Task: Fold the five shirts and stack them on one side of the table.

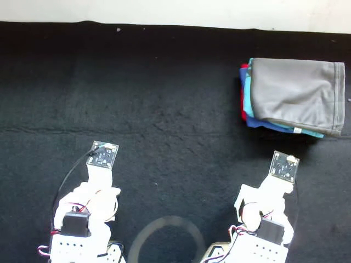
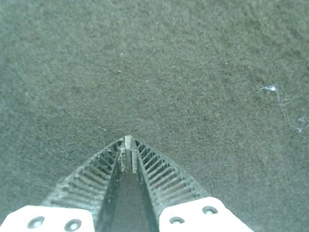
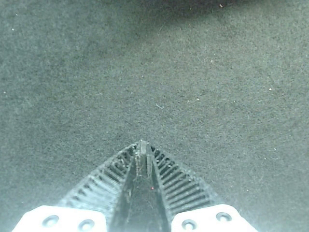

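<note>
A stack of folded shirts (image 1: 293, 97) lies at the far right of the table, a grey one on top with teal, blue and red edges showing beneath it. My left gripper (image 2: 128, 145) is shut and holds nothing, hovering over bare black cloth. My right gripper (image 3: 142, 147) is likewise shut and holds nothing above the cloth. In the high view the left arm (image 1: 90, 203) sits pulled back at the near left edge, and the right arm (image 1: 269, 205) at the near right, just in front of the stack.
A black cloth (image 1: 137, 109) covers the table, with a pale wall strip along the far edge. A faint grey ring (image 1: 164, 238) shows between the two arm bases at the near edge.
</note>
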